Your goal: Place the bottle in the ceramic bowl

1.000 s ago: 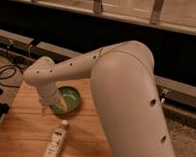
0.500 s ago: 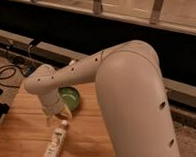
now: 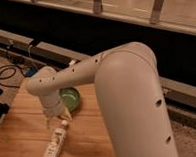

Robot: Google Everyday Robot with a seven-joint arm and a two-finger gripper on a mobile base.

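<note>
The arm [image 3: 66, 81] hides the left side of the ceramic bowl [image 3: 73, 99]. The tool [image 3: 57, 119], just above the bottle [image 3: 55, 145], is clear of its cap. The bottom edge cuts off the worktop [image 3: 20, 143].

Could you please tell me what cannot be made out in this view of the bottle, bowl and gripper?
In the camera view:
- ceramic bowl: its left side is hidden behind the arm.
- bottle: the label text is too small to read.
- gripper, hanging just above the bottle's cap beside the ceramic bowl: the exact gap to the bottle cannot be told.
- table: cut off by the bottom edge.
</note>
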